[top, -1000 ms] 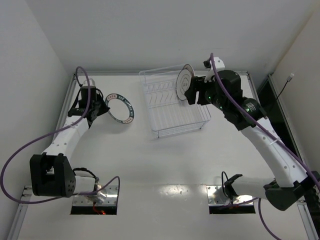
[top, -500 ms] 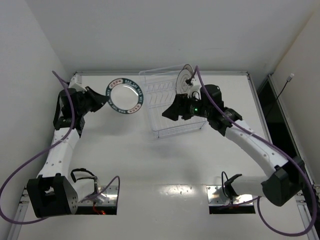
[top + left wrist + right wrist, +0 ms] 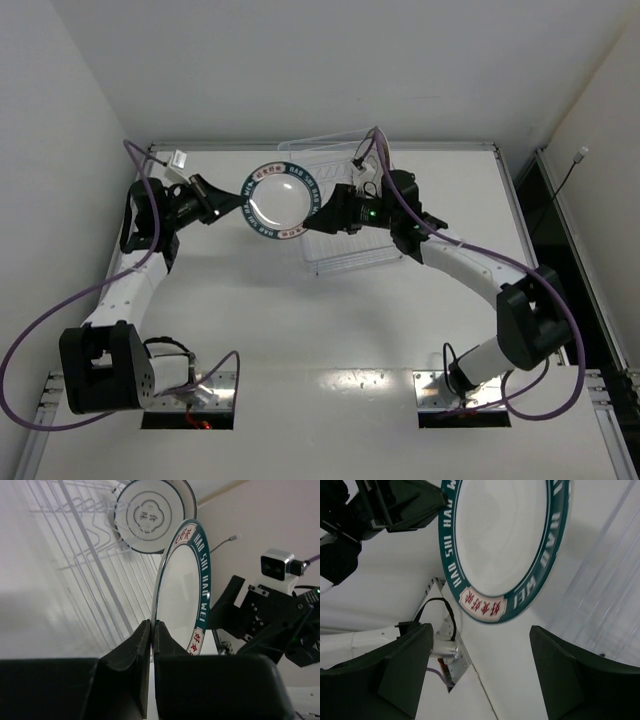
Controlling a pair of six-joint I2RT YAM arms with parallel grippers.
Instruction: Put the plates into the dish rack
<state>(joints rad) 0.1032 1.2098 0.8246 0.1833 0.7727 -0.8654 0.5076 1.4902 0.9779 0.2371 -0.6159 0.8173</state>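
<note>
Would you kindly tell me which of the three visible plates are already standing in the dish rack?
The plate with the central motif and the one behind it, upright in the dish rack; the teal-rimmed plate is held by its edge in the left gripper instead.

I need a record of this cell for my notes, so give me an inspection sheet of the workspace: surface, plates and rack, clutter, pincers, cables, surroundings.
Surface: white table, two cut-outs at its near edge.
Job's things: teal-rimmed plate held in the air, left of the dish rack; motif plate stands upright in the rack; third plate stands behind it.
Clutter: nothing seen.
Grippers: left pincer shut on the teal-rimmed plate's rim; right pincer open, facing that plate, not gripping it.
Cables: purple cables loop along both arms.
Surroundings: white walls around the table.
</note>
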